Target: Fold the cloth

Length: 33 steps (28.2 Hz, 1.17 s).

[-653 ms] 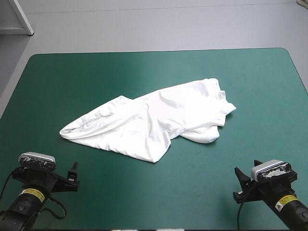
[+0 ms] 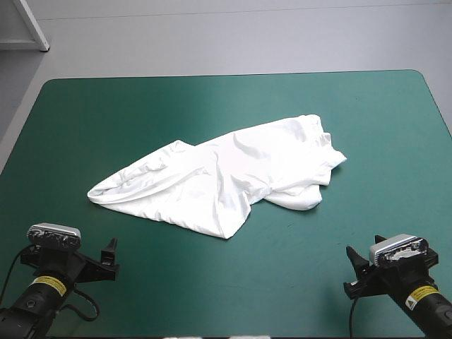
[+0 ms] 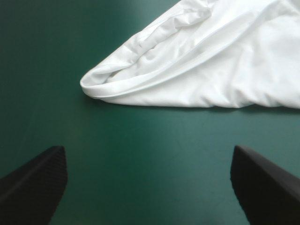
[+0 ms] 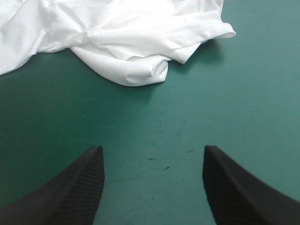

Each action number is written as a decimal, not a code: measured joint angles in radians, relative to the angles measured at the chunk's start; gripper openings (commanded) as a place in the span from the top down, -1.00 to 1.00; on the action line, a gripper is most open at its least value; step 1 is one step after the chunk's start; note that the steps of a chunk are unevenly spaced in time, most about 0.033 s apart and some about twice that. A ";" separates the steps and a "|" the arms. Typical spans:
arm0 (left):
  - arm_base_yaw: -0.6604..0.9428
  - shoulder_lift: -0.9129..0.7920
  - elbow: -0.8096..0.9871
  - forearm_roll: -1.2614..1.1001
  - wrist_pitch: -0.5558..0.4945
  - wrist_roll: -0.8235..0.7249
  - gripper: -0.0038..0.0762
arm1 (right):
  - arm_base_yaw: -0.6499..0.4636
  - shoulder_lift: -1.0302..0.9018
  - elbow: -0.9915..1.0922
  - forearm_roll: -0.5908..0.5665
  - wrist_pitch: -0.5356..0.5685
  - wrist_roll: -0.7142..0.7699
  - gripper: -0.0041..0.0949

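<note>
We find the T-shirt a crumpled heap, nothing folded yet, whole job left; left gripper wide open & right gripper part open, both empty, short of it.

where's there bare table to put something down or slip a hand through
Bare teal-green cover runs wide between the T-shirt and the far edge, and along the near side between the T-shirt and the open left claw and right claw. Only the middle is taken, by the crumpled T-shirt.
</note>
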 measured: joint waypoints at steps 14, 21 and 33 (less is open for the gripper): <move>0.000 0.553 -0.525 -0.017 0.223 0.036 -0.80 | 0.000 0.330 -0.419 0.000 0.268 0.000 -0.25; 0.086 0.804 -0.536 -0.151 0.117 0.092 -0.80 | 0.000 0.396 -0.506 0.006 0.366 0.011 -0.25; 0.278 1.033 -0.536 -0.384 0.013 0.300 -0.63 | 0.000 0.395 -0.513 0.008 0.413 0.026 -0.25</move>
